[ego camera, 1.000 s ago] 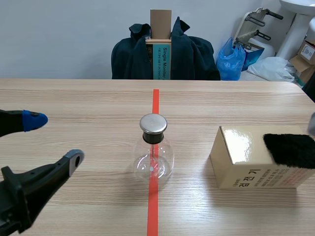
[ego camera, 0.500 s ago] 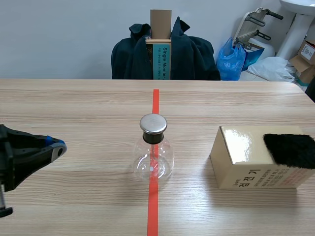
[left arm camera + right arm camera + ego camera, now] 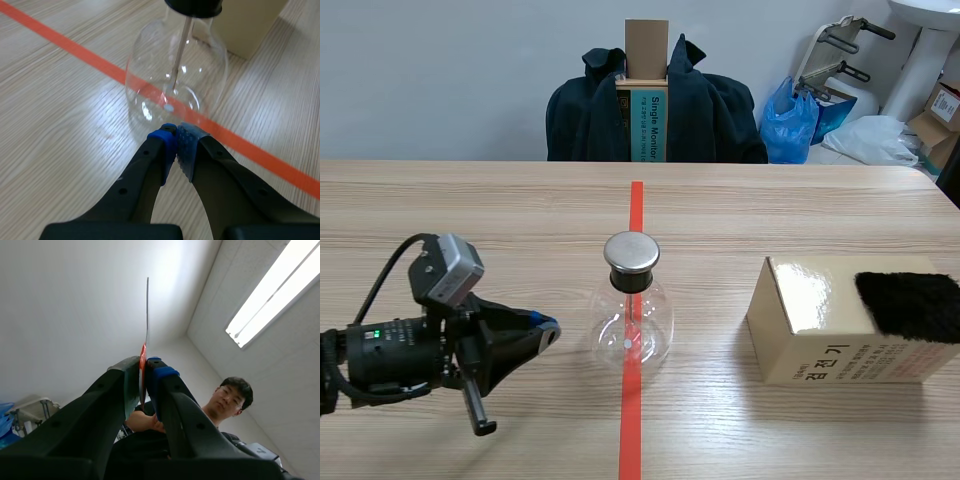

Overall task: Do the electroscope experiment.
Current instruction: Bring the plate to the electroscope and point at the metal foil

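Pale grey wall (image 3: 440, 70) beyond far edge of wood-grain surface (image 3: 470, 210). Dark jacket (image 3: 710, 120) draped behind far edge, middle. Blue plastic bag (image 3: 788, 122), white bag (image 3: 875, 140), cardboard boxes (image 3: 935, 120) past far right corner. Long ceiling light (image 3: 272, 292) on white ceiling (image 3: 75, 290).

Black arm (image 3: 390, 358), blue-tipped claw (image 3: 175, 134)

Print on two cartons, one on the desk (image 3: 470, 210), one behind it.
The carton (image 3: 647, 125) standing past the desk's far edge has a teal panel with sideways white print, "Single Monitor"; the rest is cut off. The box (image 3: 810, 330) near the right edge bears black Korean lettering on its front, which I cannot make out.
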